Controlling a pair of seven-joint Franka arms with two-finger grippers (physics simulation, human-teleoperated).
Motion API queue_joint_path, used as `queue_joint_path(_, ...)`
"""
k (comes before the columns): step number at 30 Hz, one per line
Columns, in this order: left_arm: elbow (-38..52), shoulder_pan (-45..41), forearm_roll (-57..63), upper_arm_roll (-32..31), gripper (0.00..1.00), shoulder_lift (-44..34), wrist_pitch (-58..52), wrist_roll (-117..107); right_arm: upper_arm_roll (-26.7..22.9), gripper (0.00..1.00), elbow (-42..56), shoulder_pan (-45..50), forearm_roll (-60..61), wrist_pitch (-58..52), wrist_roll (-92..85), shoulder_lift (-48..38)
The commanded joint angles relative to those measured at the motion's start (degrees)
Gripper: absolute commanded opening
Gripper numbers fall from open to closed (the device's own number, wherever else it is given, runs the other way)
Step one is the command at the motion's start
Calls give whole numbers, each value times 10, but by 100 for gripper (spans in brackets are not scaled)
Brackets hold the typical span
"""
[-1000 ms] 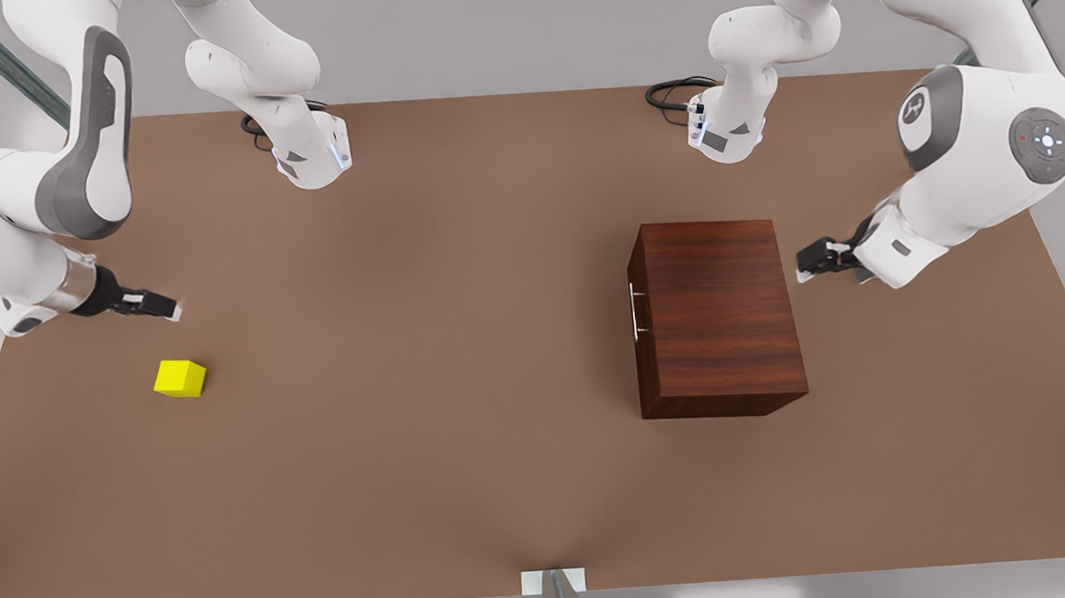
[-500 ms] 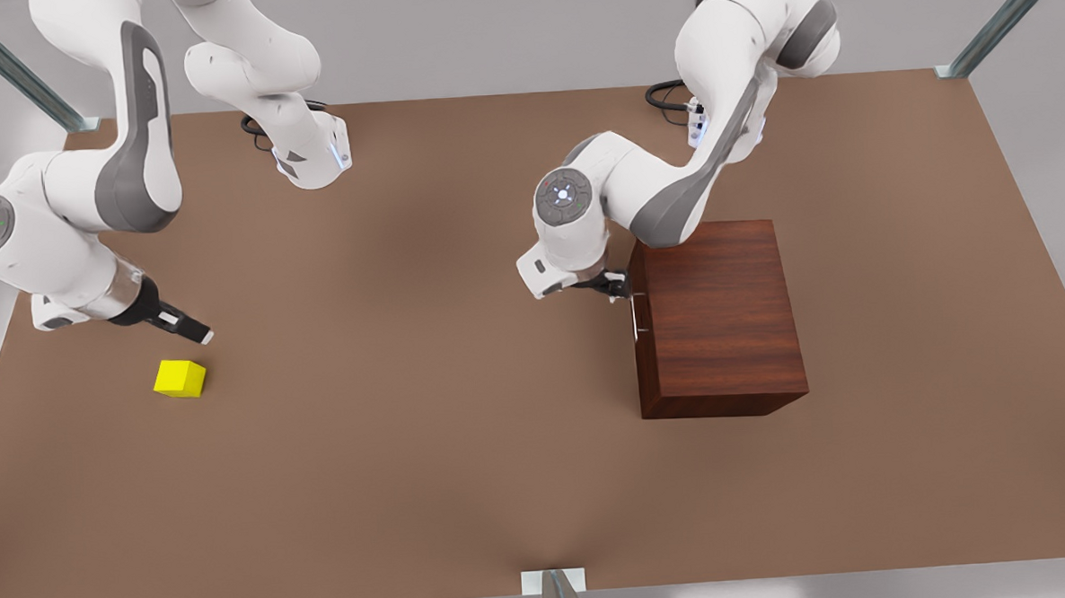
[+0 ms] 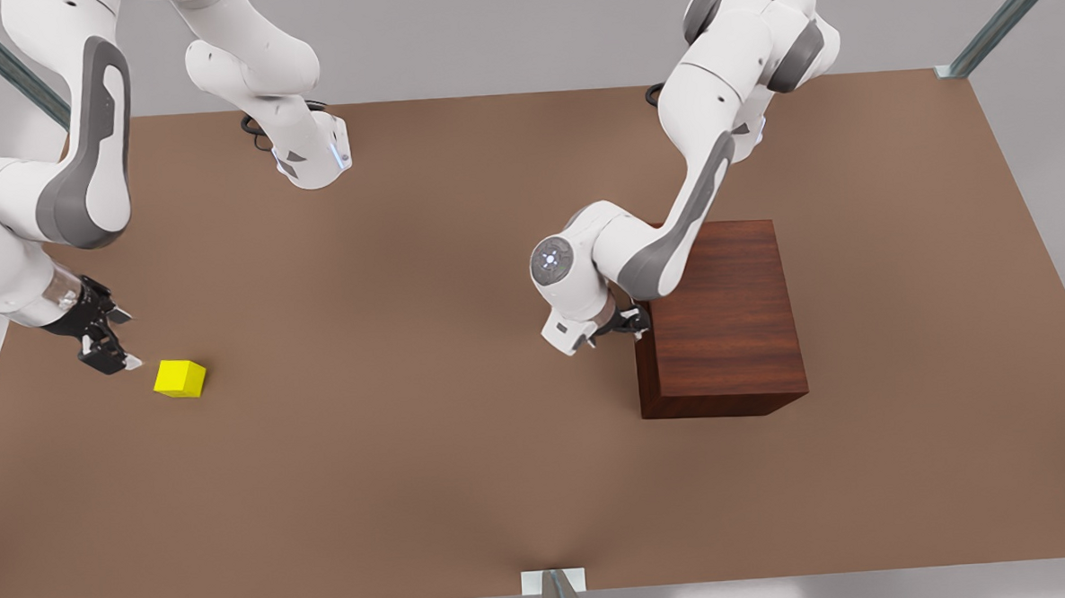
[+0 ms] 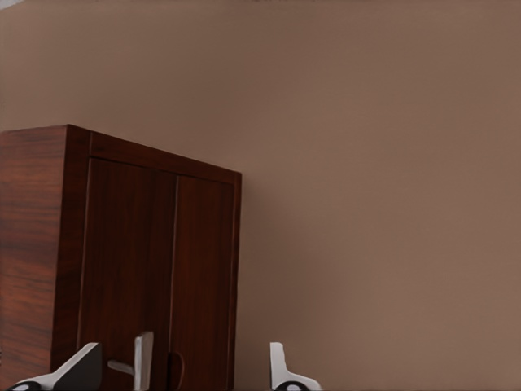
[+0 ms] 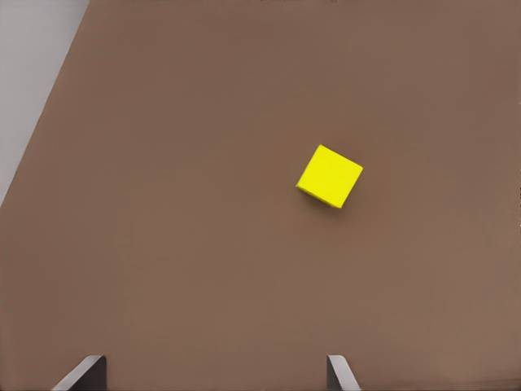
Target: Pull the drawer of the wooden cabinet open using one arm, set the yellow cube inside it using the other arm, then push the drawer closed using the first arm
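The wooden cabinet (image 3: 722, 313) (image 4: 49, 244) stands right of centre in the front view, and its drawer (image 4: 130, 261) sits flush and closed. My left gripper (image 3: 628, 322) (image 4: 183, 376) is at the cabinet's front face. It is open, and the slim silver handle (image 4: 143, 358) lies between its fingertips without being clamped. The yellow cube (image 3: 180, 378) (image 5: 329, 176) rests on the table at the front view's left. My right gripper (image 3: 108, 353) (image 5: 213, 375) hovers just left of the cube, open and empty, a short way off it.
The two arm bases (image 3: 311, 160) (image 3: 746, 137) stand at the back of the brown table (image 3: 412, 430), with a black cable (image 3: 255, 127) beside one of them. A small metal post (image 3: 554, 595) sits at the table's front edge. The right gripper is near the table's left edge.
The left arm has swung from behind the cabinet round to its front and down onto the handle. The right gripper has dropped and turned to sit just left of the cube.
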Motion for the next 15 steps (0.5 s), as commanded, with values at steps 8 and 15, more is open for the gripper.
queue_joint_path(8, -44, -10, 24, -3, 100, -27, 16, -203, -1, 100, 2, 26, -5, 1, 213, 3)
queue_joint_path(15, -81, -33, 12, -4, 100, -44, 14, -215, 0, 100, 2, 26, -5, 0, 213, 4)
